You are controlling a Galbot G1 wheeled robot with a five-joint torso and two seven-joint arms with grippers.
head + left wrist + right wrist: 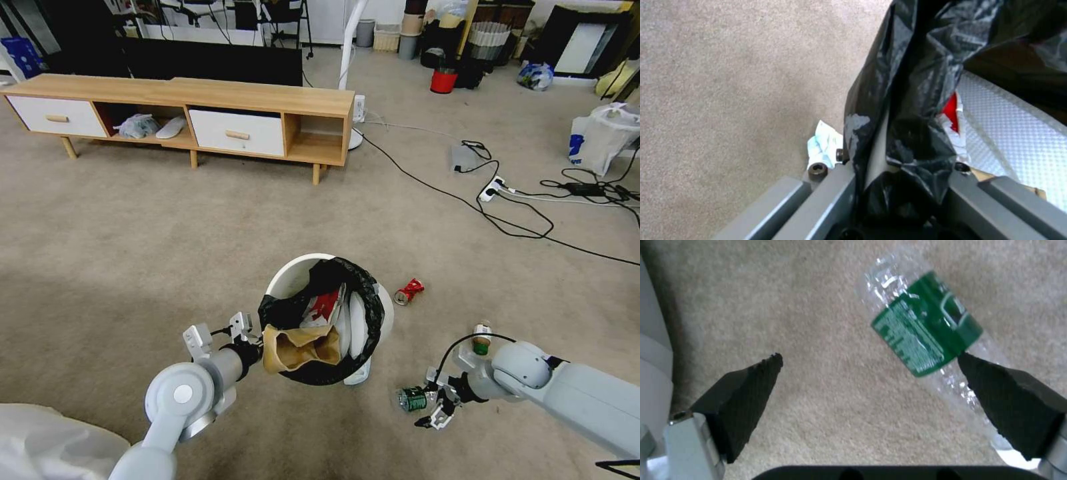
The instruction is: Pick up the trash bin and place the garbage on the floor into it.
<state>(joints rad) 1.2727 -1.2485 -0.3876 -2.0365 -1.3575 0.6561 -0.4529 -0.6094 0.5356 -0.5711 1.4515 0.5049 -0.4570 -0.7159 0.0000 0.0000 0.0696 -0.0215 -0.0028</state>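
Progress roughly halfway, judging by what sits where. Trash bin [327, 320] held tilted above the floor [167, 227] near centre, left tool [257, 340] clamped shut on its bag-lined rim [889, 133]. Already inside: brown paper carton [300, 347], red-and-white wrapper [325, 303], something pale and flat beside them. Still lying on the carpet: crushed red can [408, 291] just right of the bin, green-labelled bottle [413, 399] near right, small capped container [481, 338] farther right, crumpled pale tissue [823, 148] close beneath the bin's near side. Right tool [437, 407] low over the carpet, fingers spread wide, holding nothing; one pad [1005, 396] touching or just beside the bottle [927, 326], the other pad well apart. Remaining, by judgement: at least four pieces to gather.
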